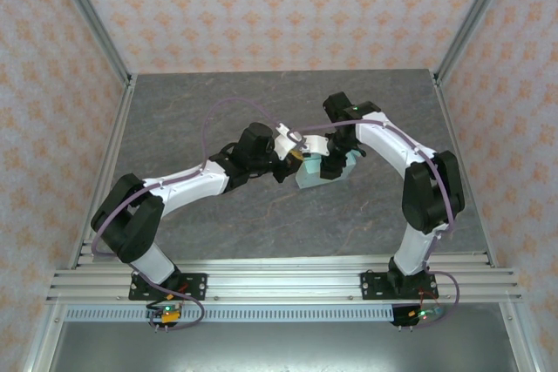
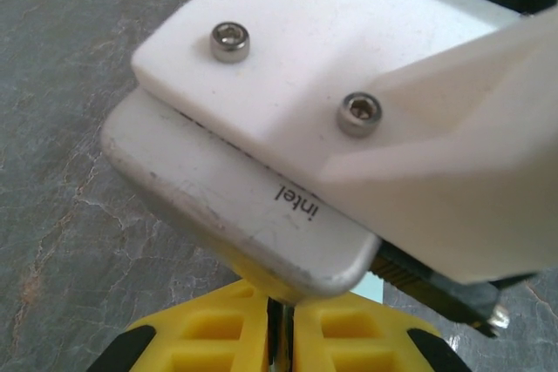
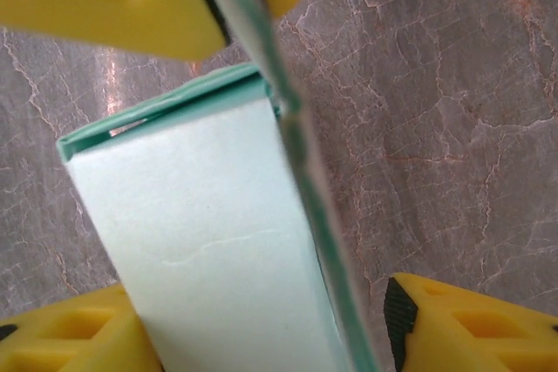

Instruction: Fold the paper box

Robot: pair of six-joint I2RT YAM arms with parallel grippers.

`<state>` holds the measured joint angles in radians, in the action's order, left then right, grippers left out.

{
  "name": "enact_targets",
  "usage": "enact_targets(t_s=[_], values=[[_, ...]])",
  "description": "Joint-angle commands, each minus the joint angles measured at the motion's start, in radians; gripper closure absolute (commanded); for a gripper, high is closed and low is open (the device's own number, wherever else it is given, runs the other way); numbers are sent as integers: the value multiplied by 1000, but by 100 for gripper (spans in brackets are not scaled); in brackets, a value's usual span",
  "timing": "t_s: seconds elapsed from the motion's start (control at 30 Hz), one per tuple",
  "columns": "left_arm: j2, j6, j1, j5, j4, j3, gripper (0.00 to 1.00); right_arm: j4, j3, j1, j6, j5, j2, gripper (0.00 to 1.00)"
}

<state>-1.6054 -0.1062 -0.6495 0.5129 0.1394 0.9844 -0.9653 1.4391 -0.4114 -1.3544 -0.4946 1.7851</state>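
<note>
The paper box [image 1: 312, 177] is pale mint-blue card, partly folded and held above the middle of the table between both arms. My left gripper [image 1: 295, 157] is shut on a thin flap of it. In the right wrist view, the left gripper's yellow fingers [image 3: 113, 2] pinch that flap's edge [image 3: 296, 141] from above. In the left wrist view the left gripper [image 2: 279, 311] shows almost no gap, and a sliver of the box [image 2: 375, 282] peeks out. My right gripper [image 3: 261, 341] is open and straddles the box's broad panel [image 3: 200, 241]. That panel lies against its left finger and stands apart from its right.
The grey marbled tabletop [image 1: 218, 111] lies bare around the arms, inside patterned walls with metal frame posts [image 1: 91, 19]. The right wrist's camera housing [image 2: 261, 206] and white mount [image 2: 349, 58] hang right in front of the left gripper.
</note>
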Motion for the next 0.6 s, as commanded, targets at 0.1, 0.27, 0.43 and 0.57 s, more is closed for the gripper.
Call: enact_targets(t_s=[0.1,0.27,0.43,0.57], values=[[-2,18,-17,-3,38,-3,86,32,45,7,116,23,32,48],[-44,168,-17,-21,120,-4,86,66,63,8,275,53,60,60],[-71,301,-20,-82,215,-26,81,92,69,2,432,101,80,62],[-98,371,-21,-113,247,-26,80,107,77,1,528,102,78,61]])
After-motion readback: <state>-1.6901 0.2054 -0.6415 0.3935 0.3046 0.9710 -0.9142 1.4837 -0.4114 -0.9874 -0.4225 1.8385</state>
